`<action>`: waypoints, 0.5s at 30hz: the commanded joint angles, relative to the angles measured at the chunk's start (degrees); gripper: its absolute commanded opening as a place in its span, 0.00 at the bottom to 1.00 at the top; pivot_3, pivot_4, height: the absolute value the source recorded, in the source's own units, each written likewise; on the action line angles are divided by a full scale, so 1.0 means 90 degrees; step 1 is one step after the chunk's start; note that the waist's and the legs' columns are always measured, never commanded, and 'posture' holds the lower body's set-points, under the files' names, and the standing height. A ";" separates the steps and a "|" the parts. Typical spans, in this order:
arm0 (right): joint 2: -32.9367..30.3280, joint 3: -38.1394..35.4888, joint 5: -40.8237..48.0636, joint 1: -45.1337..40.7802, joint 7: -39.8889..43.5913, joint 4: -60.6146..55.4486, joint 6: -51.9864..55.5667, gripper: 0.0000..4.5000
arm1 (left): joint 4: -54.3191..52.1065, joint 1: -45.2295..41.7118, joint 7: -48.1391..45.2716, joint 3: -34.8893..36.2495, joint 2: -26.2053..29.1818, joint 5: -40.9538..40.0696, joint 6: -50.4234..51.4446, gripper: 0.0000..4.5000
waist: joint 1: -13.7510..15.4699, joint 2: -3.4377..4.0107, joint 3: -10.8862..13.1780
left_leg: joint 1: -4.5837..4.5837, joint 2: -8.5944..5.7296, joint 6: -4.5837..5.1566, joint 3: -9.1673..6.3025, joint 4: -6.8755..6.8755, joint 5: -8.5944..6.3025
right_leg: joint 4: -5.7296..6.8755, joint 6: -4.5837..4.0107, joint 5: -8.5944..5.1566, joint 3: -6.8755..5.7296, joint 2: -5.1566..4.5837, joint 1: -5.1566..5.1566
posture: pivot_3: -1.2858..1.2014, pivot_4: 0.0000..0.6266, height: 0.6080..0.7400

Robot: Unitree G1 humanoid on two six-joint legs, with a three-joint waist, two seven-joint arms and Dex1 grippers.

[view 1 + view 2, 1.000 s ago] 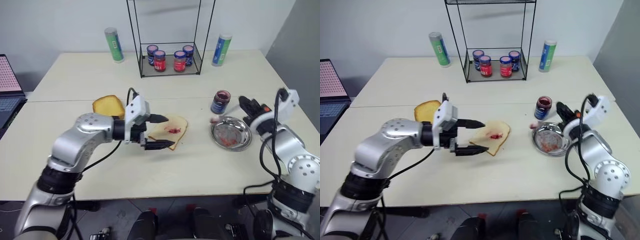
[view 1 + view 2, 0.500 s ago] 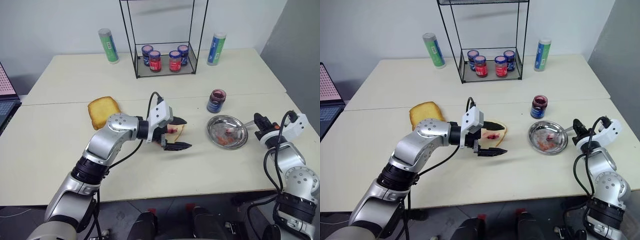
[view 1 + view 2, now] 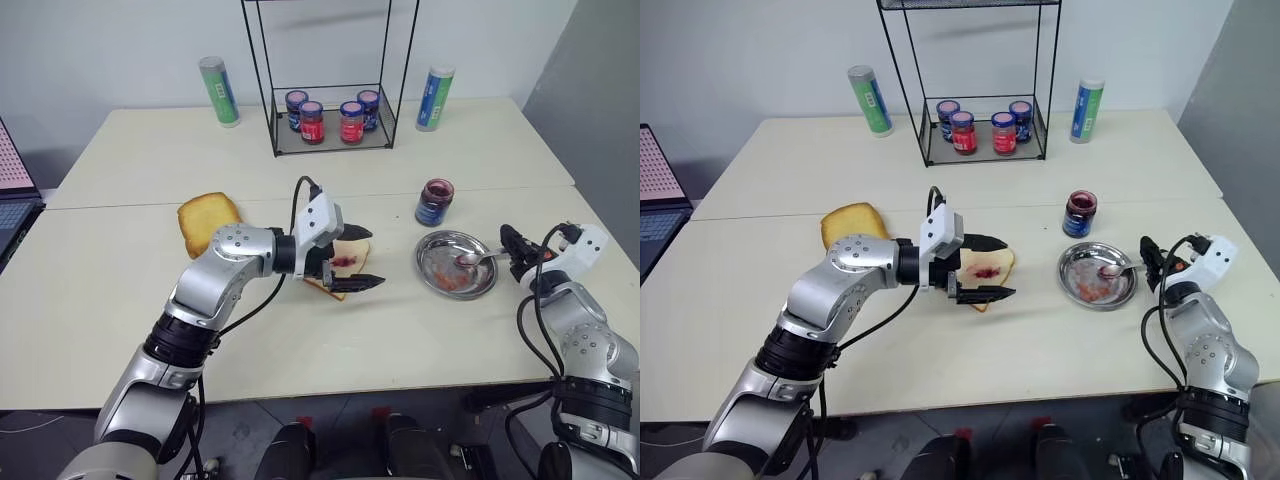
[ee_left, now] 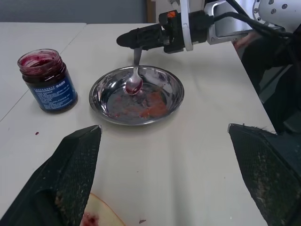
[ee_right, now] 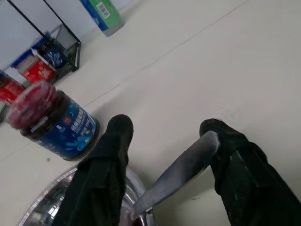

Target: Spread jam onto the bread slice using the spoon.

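Note:
The bread slice (image 3: 352, 249) lies mid-table with a smear of dark red jam (image 3: 987, 270) on it. My left gripper (image 3: 370, 257) hovers over it, wide open, one finger on each side of the slice and nothing held. The spoon (image 3: 480, 258) rests with its bowl in the round steel dish (image 3: 440, 280), which is streaked with jam, and its handle sticks out towards my right gripper (image 3: 511, 250). That gripper is open; in the right wrist view the spoon handle (image 5: 181, 172) lies between its fingers (image 5: 110, 160), against one of them.
An open jam jar (image 3: 434, 201) stands just behind the dish. A thicker toasted slice (image 3: 208, 220) lies to the left. At the back, a wire rack (image 3: 325, 140) holds several jars, with a can on each side (image 3: 218, 90) (image 3: 435, 84). A laptop (image 3: 8, 190) sits at the left edge.
My right gripper sank to the dish and opened, so the spoon now rests in the dish. My left gripper moved right over the bread. The camera also shifted.

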 commanded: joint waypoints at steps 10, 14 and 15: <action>-0.0312 0.0590 -0.0910 0.0111 0.0668 -0.0669 -0.0330 0.99 | -0.0362 0.0210 0.0014 0.0327 0.0171 -0.0067 -0.0004 1.00 | 0.0002 0.0000 0.0000 | 0.0000 0.0001 0.0000 -0.0002 0.0003 0.0000 | 0.0001 0.0000 0.0000 0.0001 -0.0001 0.0000 | 0.52 0.24 1.00; -0.0381 0.0770 -0.1189 0.0167 0.0839 -0.0767 -0.0436 0.99 | -0.0467 0.0311 0.0033 0.0364 0.0216 -0.0076 0.0021 1.00 | 0.0001 0.0000 0.0000 | 0.0000 0.0001 0.0000 -0.0002 0.0003 0.0000 | 0.0001 0.0000 0.0000 0.0000 -0.0001 0.0000 | 0.52 0.24 1.00; -0.0393 0.0802 -0.1252 0.0171 0.0871 -0.0789 -0.0446 0.99 | -0.0487 0.0329 0.0038 0.0370 0.0220 -0.0076 0.0027 1.00 | 0.0002 0.0000 0.0000 | 0.0000 0.0001 0.0000 -0.0002 0.0003 0.0000 | 0.0001 0.0000 0.0000 0.0000 -0.0001 0.0000 | 0.52 0.24 1.00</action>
